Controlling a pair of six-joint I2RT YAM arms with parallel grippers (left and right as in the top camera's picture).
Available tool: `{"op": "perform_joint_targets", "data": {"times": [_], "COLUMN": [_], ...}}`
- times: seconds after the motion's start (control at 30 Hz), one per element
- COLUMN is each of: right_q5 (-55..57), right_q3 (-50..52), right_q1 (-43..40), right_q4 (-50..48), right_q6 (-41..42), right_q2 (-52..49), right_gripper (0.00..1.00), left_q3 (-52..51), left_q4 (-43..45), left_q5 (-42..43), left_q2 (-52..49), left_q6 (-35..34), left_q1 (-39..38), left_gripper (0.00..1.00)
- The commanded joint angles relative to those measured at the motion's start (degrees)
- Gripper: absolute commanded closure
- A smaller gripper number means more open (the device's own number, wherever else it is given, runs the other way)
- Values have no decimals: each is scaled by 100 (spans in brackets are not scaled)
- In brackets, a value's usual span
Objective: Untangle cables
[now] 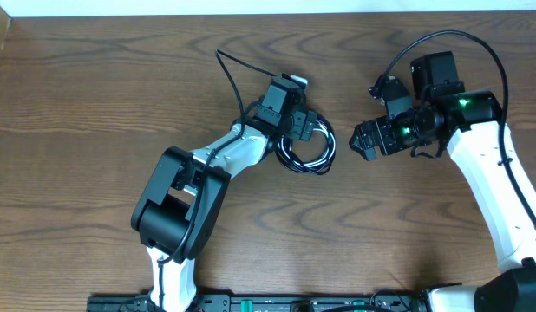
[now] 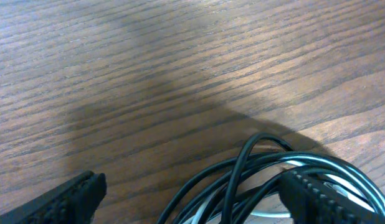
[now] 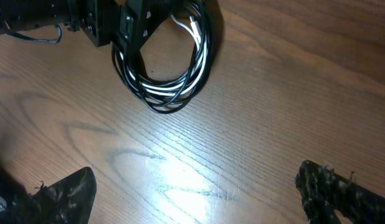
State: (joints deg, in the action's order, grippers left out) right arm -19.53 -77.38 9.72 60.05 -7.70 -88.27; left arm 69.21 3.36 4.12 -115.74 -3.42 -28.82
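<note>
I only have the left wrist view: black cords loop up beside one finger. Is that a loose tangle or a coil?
Observer: A coil. The cables lie in one round bundle, black strands with white among them.
Operator: Where is the other arm?
Observer: The right gripper is to the right of the bundle, apart from it, open and empty.
Operator: Am I centred on the coil?
Observer: No. The left gripper is over its upper-left edge, as seen from overhead.
</note>
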Motion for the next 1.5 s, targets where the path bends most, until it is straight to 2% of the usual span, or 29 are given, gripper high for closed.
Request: {"op": "perform_joint_targets", "data": {"times": [0.0,0.13,0.2,0.27,0.5,0.57,0.63,0.67,0.73,1.07,1.3,1.47], "right_q5": [11,11,13,11,13,13,103,120,118,597,623,129], "right_q3": [31,31,31,31,31,31,31,31,31,31,37,293], "right_q1": [35,35,35,37,37,35,37,35,37,35,37,37], "right_q4": [9,90,125,136,203,208,212,214,214,101,17,-350], "right_q6": [85,85,85,85,85,85,85,85,85,278,407,400], "right_q2": [17,20,20,17,20,20,20,20,20,17,17,17], "right_gripper": [1,1,1,1,1,1,1,1,1,1,1,1], "left_q3": [149,149,149,149,149,149,149,151,155,155,155,155], "left_q4": [24,20,20,20,15,20,17,26,39,-151,-590,-592], "left_q5": [-76,-76,-74,-74,-72,-2,79,79,76,79,76,81], "left_q2": [-11,-11,-13,-13,-240,-337,-385,-382,-348,291,1849,3036], "left_q6": [-76,-76,-79,-79,-151,-168,-166,-166,-166,-164,-138,-144], "left_q1": [7,13,13,11,11,11,7,7,7,7,13,11], "left_gripper": [12,14,27,35,34,38,52,68,92,92,92,92]}}
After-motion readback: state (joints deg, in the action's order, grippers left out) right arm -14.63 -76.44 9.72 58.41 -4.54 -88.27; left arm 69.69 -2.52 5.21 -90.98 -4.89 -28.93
